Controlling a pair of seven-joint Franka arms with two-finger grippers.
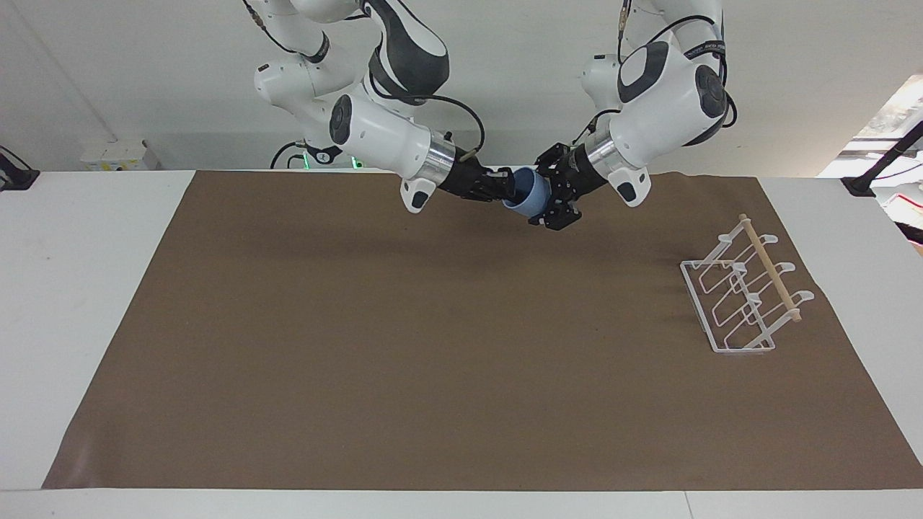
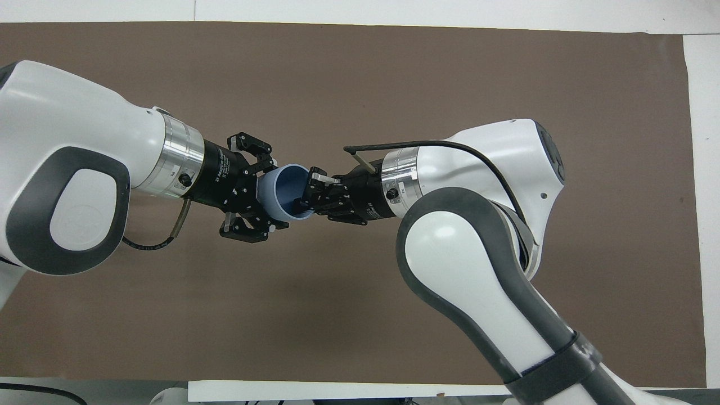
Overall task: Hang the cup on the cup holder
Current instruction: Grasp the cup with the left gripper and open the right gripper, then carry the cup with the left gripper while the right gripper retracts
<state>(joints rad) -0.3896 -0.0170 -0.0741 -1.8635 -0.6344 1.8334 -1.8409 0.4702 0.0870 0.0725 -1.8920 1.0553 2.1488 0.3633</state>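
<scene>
The light-blue cup [image 1: 525, 199] is held in the air on its side, over the middle of the mat. My right gripper [image 1: 507, 189] is shut on its rim, one finger inside the mouth; it also shows in the overhead view [image 2: 308, 197]. My left gripper [image 1: 546, 194] is open, and its fingers [image 2: 254, 153] straddle the cup's [image 2: 279, 194] narrower base end. The white wire cup holder [image 1: 743, 297] with its wooden dowel stands toward the left arm's end of the table. It is hidden under the left arm in the overhead view.
A brown mat [image 1: 433, 346] covers most of the white table [image 1: 86, 288]. Both arms meet over the mat's middle.
</scene>
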